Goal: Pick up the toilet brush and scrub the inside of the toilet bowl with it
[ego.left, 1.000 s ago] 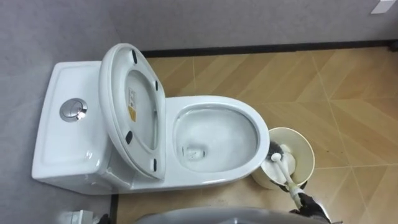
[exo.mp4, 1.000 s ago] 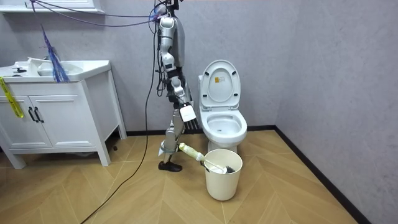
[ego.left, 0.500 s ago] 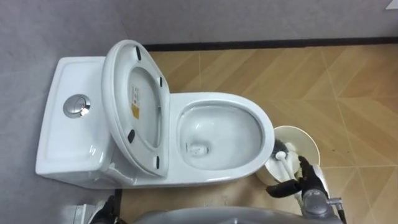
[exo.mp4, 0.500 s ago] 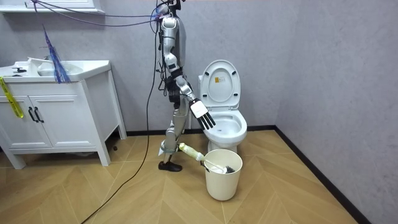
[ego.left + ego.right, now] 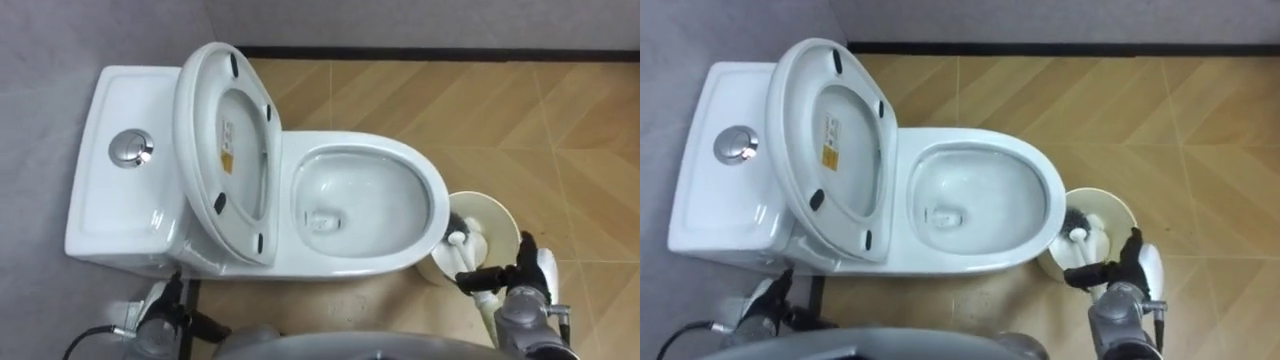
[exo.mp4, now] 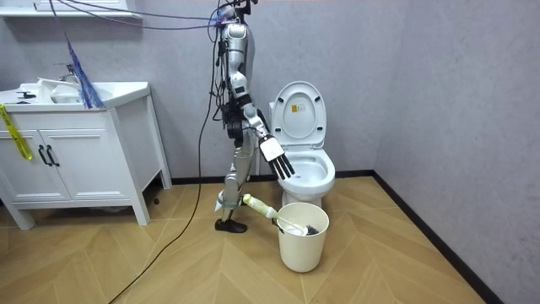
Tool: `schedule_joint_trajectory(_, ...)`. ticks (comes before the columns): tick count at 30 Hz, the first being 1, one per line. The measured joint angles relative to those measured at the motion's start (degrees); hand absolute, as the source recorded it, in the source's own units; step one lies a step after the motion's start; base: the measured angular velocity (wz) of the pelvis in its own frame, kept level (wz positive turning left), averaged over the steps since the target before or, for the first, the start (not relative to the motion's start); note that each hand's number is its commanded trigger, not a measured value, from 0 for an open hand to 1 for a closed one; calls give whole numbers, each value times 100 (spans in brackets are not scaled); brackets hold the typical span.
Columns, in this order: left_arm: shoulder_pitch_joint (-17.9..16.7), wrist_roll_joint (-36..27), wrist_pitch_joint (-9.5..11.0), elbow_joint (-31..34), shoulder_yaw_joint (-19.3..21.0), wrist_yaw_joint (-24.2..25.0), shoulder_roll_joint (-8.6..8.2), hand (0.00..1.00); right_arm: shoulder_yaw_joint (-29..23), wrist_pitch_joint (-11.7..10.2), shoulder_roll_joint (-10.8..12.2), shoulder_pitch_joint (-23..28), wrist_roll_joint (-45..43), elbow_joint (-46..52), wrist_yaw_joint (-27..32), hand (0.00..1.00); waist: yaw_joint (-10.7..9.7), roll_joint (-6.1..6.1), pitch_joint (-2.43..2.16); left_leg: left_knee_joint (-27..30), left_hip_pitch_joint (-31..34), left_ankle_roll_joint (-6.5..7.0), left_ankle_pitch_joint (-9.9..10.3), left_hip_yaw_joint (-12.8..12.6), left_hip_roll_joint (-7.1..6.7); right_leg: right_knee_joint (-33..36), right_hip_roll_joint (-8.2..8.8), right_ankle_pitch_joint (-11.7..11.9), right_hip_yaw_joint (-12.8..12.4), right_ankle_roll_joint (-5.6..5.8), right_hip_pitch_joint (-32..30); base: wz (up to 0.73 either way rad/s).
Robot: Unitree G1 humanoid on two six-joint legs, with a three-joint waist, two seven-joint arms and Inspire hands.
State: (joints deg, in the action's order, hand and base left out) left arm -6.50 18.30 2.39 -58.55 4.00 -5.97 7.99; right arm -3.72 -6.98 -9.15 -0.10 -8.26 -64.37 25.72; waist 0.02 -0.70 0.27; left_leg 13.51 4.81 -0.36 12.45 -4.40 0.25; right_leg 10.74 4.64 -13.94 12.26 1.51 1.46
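Grey walls [image 6: 439, 101] and a herringbone wood floor [image 5: 520, 120] frame a white toilet [image 5: 400, 165] set against the back wall. Its seat and lid [image 5: 225, 150] stand raised against the tank [image 5: 100, 215], which carries a round chrome flush button [image 5: 130, 148]. The bowl is open, with a little water at the bottom.

In the room view the robot stands upright on the room view's left of the toilet, close beside it. Seen from its head, the tank lies to its left and the front of the bowl to its right. A white vanity cabinet [image 6: 76, 160] stands against the wall well off to the room view's left.

A cream bucket [image 5: 495, 222] sits on the floor just beside the front of the bowl. The toilet brush [image 5: 460, 238] rests inside it, dark bristles down near the wall closest to the toilet. In the room view its handle leans out over the rim toward the robot's feet.

The right robot hand [image 5: 535, 270] reaches forward and down, its fingers straight and spread, holding nothing. From the head it appears over the near rim of the bucket. The room view shows it in the air above the bucket and the brush handle, apart from both.

The left robot hand [image 5: 158, 318] shows low at the left edge, beside the base of the tank. I cannot tell how it is set.
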Motion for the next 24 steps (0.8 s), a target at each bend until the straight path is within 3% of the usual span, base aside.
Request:
schedule_joint_trajectory(5,285,-646,23,-87,-142,-3,27,0,1,4,-78,-324,370,-609,194,0,3,50,14,57,404,35,-39,48,-14,212,33,0,39,0,-453,6)
schedule_joint_trajectory(10,633,-839,19,-124,-362,-3,35,0,-6,30,-186,-801,653,-936,197,0,21,49,54,228,1025,78,-95,148,-15,629,75,-1,42,0,-1174,7)
schedule_joint_trajectory(11,722,-1009,16,-130,-469,-3,33,0,-3,26,-244,-965,769,-991,196,0,21,55,90,229,1136,93,-128,166,-21,810,105,-1,54,0,-1368,0)
schedule_joint_trajectory(12,832,-1114,11,-134,-550,-3,38,0,5,15,-316,-1113,834,-1094,195,0,29,69,155,235,1230,107,-155,200,-20,1028,137,-2,62,1,-1600,4)
schedule_joint_trajectory(16,1189,-1326,7,-204,-869,-4,58,0,17,13,-467,-1458,1127,-1175,189,0,113,75,245,497,1760,121,-195,447,-29,1787,260,-96,-28,17,-2452,-1)
schedule_joint_trajectory(17,1282,-1393,3,-190,-878,-10,65,0,20,8,-473,-1576,1136,-1170,188,0,160,18,258,696,2028,113,-191,668,-101,1685,325,-144,-87,-3,-2674,-30)
schedule_joint_trajectory(19,1418,-1522,-35,-170,-878,-59,4,0,144,10,-594,-1820,1202,-1182,184,0,148,110,266,1235,2645,70,-151,572,-129,1808,367,-116,-29,-57,-2932,-5)
schedule_joint_trajectory(20,1525,-1603,-59,-171,-896,-61,-37,0,218,36,-713,-1910,1244,-1266,172,0,112,161,285,1474,3074,25,-155,382,-152,1817,337,-131,-205,-80,-3032,49)
schedule_joint_trajectory(21,1624,-1661,-54,-126,-997,-61,-31,0,233,77,-844,-1912,1268,-1352,162,0,98,255,270,1232,3357,123,-472,171,-135,1930,307,-164,-274,-46,-3175,48)
schedule_joint_trajectory(22,1632,-1663,-56,-32,-1034,-61,-5,0,234,96,-886,-1910,1310,-1364,155,0,135,291,257,1179,3454,316,-650,-11,-95,2083,311,-221,-223,-13,-3271,43)
schedule_joint_trajectory(23,1636,-1687,-52,127,-1154,-61,64,0,256,137,-920,-1898,1403,-1363,141,0,142,179,278,1287,3579,391,-630,-238,-90,2361,431,-362,-130,-3,-3469,29)
schedule_joint_trajectory(24,1659,-1769,-51,298,-1246,-61,90,0,255,174,-981,-1926,1552,-1363,140,0,175,116,296,1385,3757,417,-630,-263,-97,2516,470,-387,-104,2,-3681,28)
